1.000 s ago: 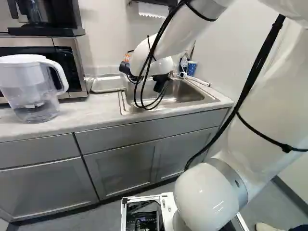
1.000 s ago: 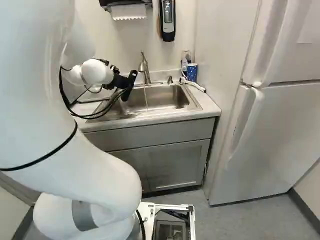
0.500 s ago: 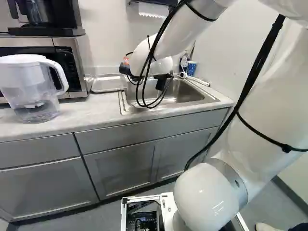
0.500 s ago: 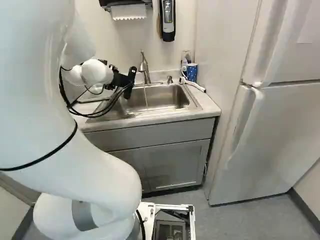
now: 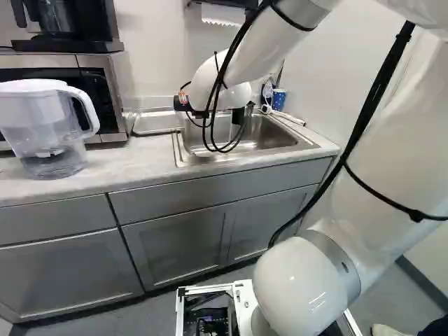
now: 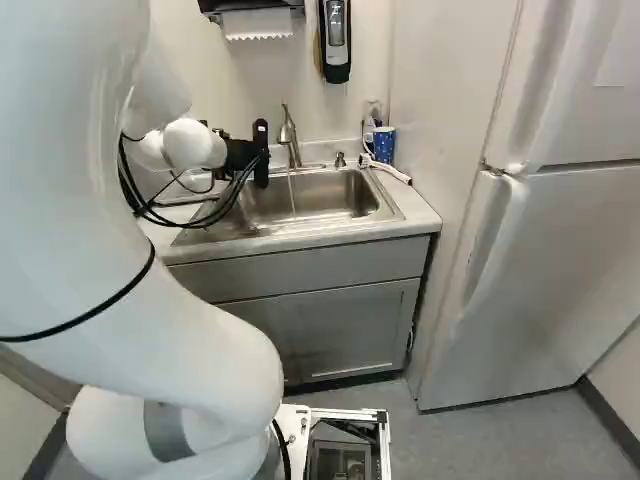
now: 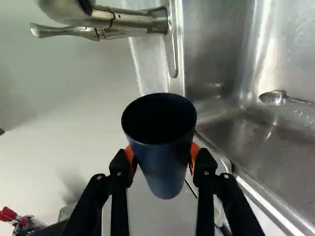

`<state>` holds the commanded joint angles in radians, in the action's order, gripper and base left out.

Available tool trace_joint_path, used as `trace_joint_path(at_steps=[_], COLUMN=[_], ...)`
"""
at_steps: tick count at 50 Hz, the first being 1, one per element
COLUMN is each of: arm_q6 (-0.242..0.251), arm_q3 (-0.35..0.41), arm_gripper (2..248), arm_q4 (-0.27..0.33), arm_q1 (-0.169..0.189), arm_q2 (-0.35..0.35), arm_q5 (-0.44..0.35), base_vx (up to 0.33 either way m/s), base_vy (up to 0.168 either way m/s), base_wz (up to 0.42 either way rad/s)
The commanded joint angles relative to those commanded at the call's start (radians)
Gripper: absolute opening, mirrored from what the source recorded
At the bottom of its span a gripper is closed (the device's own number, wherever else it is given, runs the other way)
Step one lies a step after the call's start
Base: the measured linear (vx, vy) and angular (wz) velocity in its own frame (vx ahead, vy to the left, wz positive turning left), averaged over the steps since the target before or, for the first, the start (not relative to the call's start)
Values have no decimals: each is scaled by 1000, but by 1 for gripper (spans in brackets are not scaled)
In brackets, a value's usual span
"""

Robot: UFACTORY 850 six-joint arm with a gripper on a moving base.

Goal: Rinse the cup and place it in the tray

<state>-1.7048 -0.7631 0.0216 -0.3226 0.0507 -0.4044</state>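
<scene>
Blue cup (dark): gripped between the orange pads, mouth facing the wrist camera; judged tilted well over, near its side, against the faucet's upright. Inside dark, contents not visible.
Gripper: closed on the cup from two sides, fingers held apart by its width.
Faucet: just beside the cup, at the back of the sink; a thin line below the spout looks like running water.
Spoon: in the sink.
Tray: flat, beside the sink, at its left in the left base view; probably the place meant.
Step in hand: rinsing, by judgement. Cup is not under the stream; whether wetted, cannot tell.
Next move: if unrinsed, bring the mouth under the spout, then tip out over the sink. If rinsed, carry to the tray, level, lower, release.
Risk: knocking the spout while turning the wrist.
</scene>
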Motion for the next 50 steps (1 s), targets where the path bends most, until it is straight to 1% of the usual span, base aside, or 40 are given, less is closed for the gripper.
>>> trace_joint_path(at_steps=[50], arm_q6=[525], arm_q3=[0], arm_gripper=[124], arm_q4=[0], arm_q1=[0], arm_q2=[0], arm_q5=[0], base_vx=[0], base_vy=[0], base_wz=[0])
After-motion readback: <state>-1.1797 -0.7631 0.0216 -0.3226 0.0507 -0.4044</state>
